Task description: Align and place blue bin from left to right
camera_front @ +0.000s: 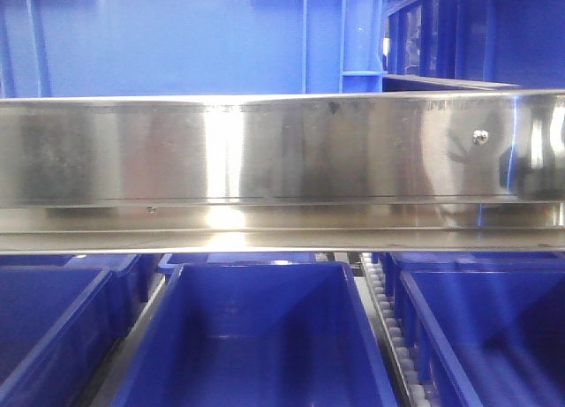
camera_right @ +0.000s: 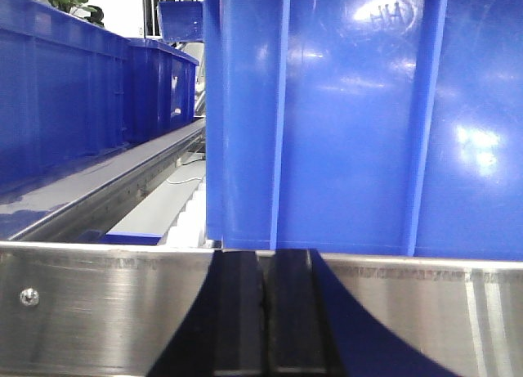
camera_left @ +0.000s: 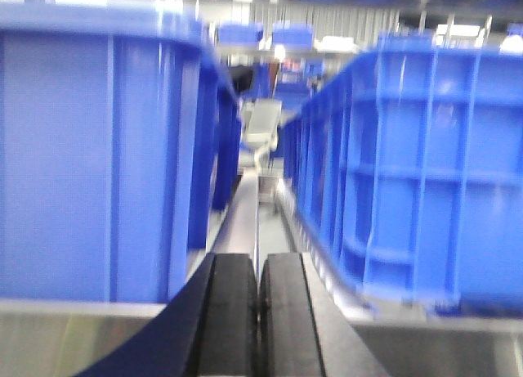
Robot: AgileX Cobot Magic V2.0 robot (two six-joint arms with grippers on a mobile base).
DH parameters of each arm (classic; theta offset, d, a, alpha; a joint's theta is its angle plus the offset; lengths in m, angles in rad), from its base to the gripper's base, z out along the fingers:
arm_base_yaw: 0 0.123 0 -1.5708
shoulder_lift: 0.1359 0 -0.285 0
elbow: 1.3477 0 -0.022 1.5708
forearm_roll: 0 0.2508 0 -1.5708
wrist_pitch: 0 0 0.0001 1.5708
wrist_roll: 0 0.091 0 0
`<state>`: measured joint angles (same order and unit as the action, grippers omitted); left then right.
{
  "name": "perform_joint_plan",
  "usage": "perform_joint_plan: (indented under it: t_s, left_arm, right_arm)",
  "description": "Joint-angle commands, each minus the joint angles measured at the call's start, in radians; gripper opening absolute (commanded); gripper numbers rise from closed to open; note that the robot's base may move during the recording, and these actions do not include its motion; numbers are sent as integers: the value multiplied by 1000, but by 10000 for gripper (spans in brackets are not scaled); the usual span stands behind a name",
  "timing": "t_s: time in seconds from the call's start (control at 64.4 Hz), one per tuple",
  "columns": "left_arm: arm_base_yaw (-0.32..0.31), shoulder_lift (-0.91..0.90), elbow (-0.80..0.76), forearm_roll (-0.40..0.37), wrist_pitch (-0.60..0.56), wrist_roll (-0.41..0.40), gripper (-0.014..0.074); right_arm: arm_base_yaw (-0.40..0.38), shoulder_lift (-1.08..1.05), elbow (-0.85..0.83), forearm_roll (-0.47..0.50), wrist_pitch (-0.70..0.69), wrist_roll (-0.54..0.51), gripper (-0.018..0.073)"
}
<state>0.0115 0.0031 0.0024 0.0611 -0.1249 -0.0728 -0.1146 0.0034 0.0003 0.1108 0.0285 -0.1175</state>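
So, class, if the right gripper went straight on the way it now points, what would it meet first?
Most likely the wall of the blue bin, filling the view ahead of the right gripper. The steel rail crosses low in front and might come first; depth is unclear.

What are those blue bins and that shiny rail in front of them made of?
The bins look like moulded plastic, smooth and slightly glossy: the walls are ribbed and the highlights soft. The rail looks like brushed steel or aluminium: it shows mirror-like reflections, fine brush lines and a screw. I cannot tell which metal.
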Motion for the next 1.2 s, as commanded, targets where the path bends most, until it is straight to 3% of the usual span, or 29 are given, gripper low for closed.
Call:
perform_joint_plan:
  t_s: [0.0,0.109,0.186,0.264,0.45,0.543,0.652,0.761,0.807,0.854,1.009,1.18]
  left_arm:
    - [5,-3,-2,-34,-88,-20,4]
    - [5,-3,-2,-186,-192,-68,4]
    - [5,-3,-50,-220,-189,-68,4]
    - [5,-3,-134,-186,-152,-68,4]
    - [5,61,-466,35,169,-68,45]
    - [5,131,-608,59,273,-66,148]
    - [1,217,-718,57,356,-60,344]
    - [-1,275,-759,-11,374,-62,543]
    - [-1,288,-759,-21,372,-62,605]
    - [-3,300,-764,-24,378,-62,615]
    - [-72,360,-838,-20,474,19,612]
    - [-221,514,-1007,-20,678,27,612]
  right_arm:
    - [2,-3,0,7,-78,-4,-79]
    - [2,-3,0,110,-177,26,-79]
    - [2,-3,-70,129,-174,26,-79]
    - [2,-3,-178,129,-97,26,-79]
    - [2,54,-503,129,167,26,-41]
    - [2,138,-650,129,230,26,80]
    - [2,253,-788,129,237,26,291]
    - [2,366,-885,129,273,26,504]
    - [7,410,-908,129,283,26,568]
    - [24,450,-932,129,298,26,568]
    - [116,565,-1030,185,393,21,561]
    - [288,725,-1146,228,479,-63,561]
